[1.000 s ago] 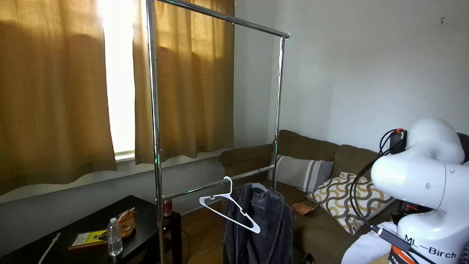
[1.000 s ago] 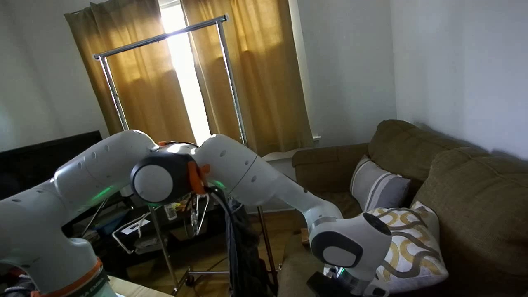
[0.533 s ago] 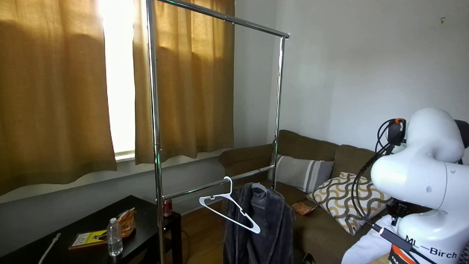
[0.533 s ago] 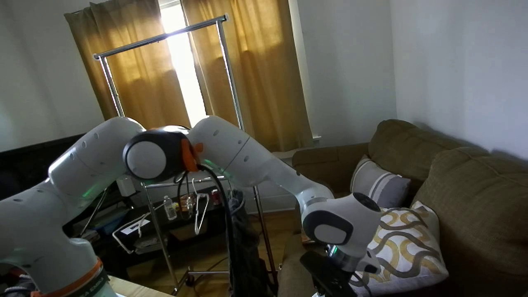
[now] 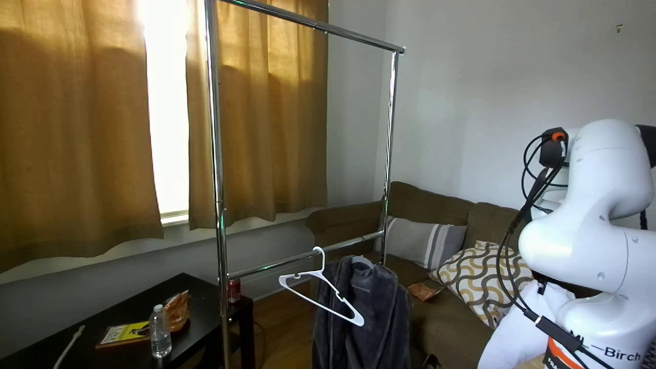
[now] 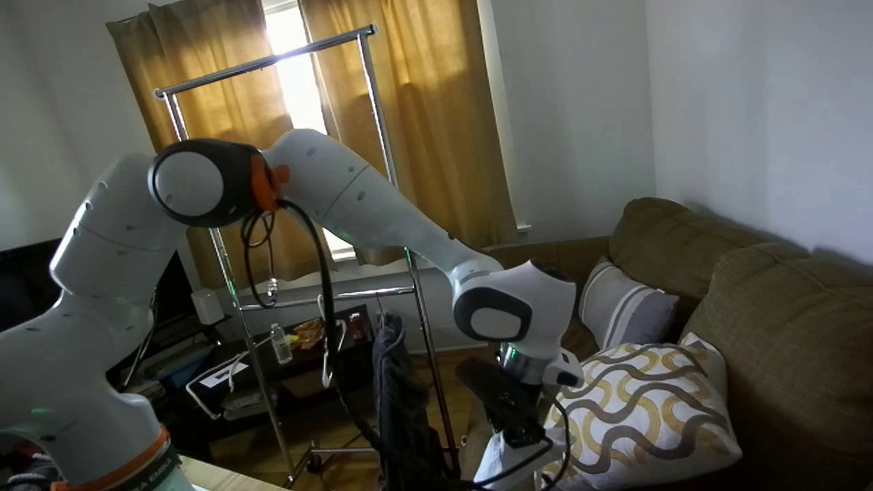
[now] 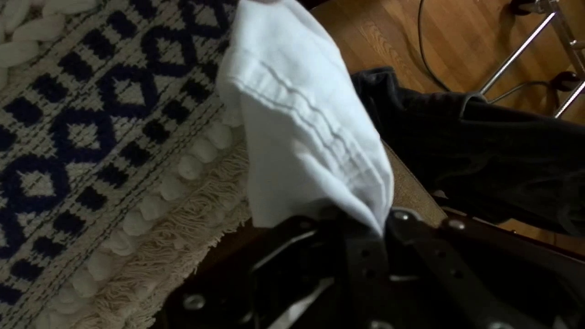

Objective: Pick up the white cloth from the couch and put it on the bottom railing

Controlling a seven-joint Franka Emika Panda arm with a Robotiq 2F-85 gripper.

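One white cloth (image 7: pixel 301 114), upper ctr of wrist view; we saw the gripper (image 7: pixel 383 228) w/ jaws pinched tight on it. In an exterior view it hung btm ctr, couch (image 6: pixel 784 300) at rt; contact, we couldn't tell. Bottom rail (image 5: pixel 277 263) ran left of ctr in an exterior view.

A home living room is being suggested by a brown couch (image 6: pixel 791 327), on which a striped cushion (image 6: pixel 627 307) and a wavy-patterned cushion (image 6: pixel 648 409) are being supported; a bright window (image 5: pixel 168 113) is being flanked by mustard curtains (image 5: pixel 77 133), a black table (image 5: pixel 138 307) is being taken up by a water bottle (image 5: pixel 160 333) and a red can (image 5: pixel 233 290), and a dark grey garment (image 5: pixel 379 318) is being carried by a chrome rack (image 5: pixel 215 133) on a wooden floor (image 7: pixel 384 41)
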